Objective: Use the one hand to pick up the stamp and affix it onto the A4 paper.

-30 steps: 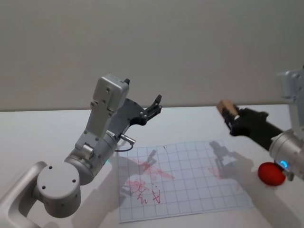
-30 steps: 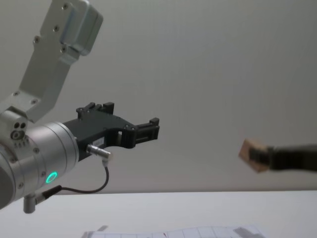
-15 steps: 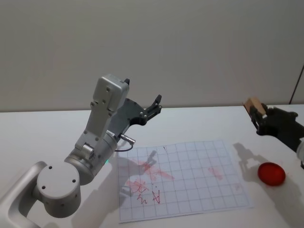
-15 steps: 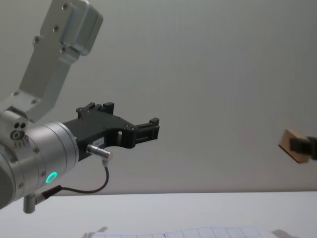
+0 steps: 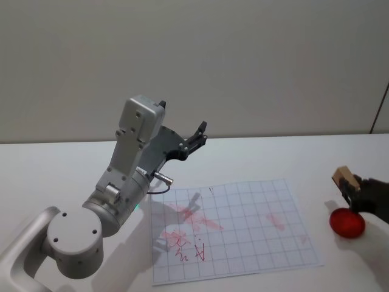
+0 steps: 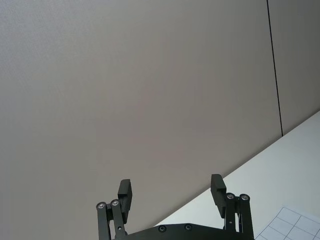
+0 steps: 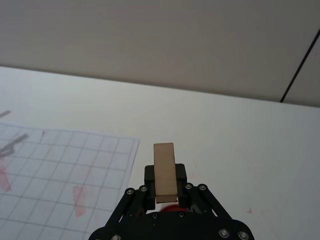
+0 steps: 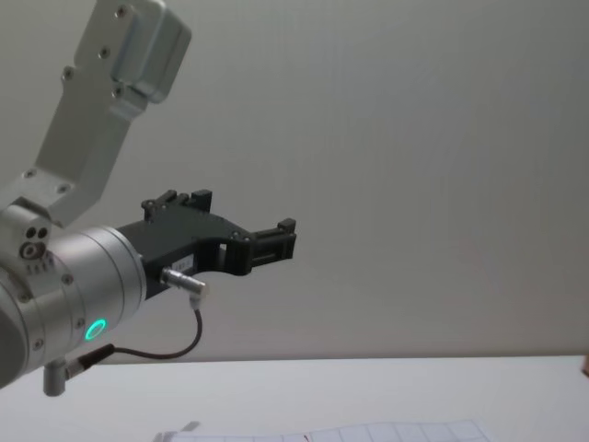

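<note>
**Head view: stamp held off the paper's right edge**

Head view, from left to right: the left gripper (image 5: 199, 132) hangs raised above the table (image 5: 61, 176), behind the paper's far left corner, its two fingers spread wide with nothing between them. The left wrist view shows the same wide gap between its fingers (image 6: 125, 192), pointing at the wall.

Below and to the right of that gripper lies the paper (image 5: 243, 225), flat on the table, gridded, with red marks toward its left half and a fainter red smudge nearer its right side.

Well to the right of the paper's edge is the right gripper (image 5: 351, 190), low over the table and clamped on the stamp (image 5: 343, 177). The stamp sticks out from the fingertips, tilted, toward the paper's side. A red pad (image 5: 347, 222) sits on the table just beneath and in front of this gripper.

In the right wrist view the stamp (image 7: 164, 169) stands pinched between the two fingers (image 7: 181, 172), projecting past them, with the paper (image 7: 60, 175) off to one side, apart from the stamp. A sliver of red shows under the fingers.
</note>
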`<state>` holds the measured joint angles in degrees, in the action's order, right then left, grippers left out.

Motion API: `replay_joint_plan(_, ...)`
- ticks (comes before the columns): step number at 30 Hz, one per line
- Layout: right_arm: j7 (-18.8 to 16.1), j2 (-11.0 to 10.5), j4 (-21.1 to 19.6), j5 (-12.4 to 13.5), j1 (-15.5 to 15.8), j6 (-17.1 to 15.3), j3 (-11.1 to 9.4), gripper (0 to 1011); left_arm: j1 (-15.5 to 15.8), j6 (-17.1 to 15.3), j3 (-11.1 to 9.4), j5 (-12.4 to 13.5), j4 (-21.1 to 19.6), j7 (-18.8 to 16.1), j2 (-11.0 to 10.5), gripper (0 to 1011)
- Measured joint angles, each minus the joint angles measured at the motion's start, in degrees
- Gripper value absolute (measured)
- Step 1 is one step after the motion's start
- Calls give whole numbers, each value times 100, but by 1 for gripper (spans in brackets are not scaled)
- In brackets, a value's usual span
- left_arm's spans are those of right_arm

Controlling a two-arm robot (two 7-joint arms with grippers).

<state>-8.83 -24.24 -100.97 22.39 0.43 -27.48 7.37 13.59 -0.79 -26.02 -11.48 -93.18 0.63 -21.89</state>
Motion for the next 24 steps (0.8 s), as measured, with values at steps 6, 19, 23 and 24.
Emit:
replay_joint_plan(6,-8,-137,53,-82,174,-143,-44,218,0,0,0,0,0,0,0,1001)
replay_joint_plan(19,-78,-274,172,-243,318,-316,-74,218,0,0,0,0,0,0,0,1001)
replay_joint_plan(23,-145,-280,209,-300,325,-350,-54,218,0,0,0,0,0,0,0,1001)
replay_joint_plan(24,-158,-280,215,-309,325,-353,-47,218,0,0,0,0,0,0,0,1001)
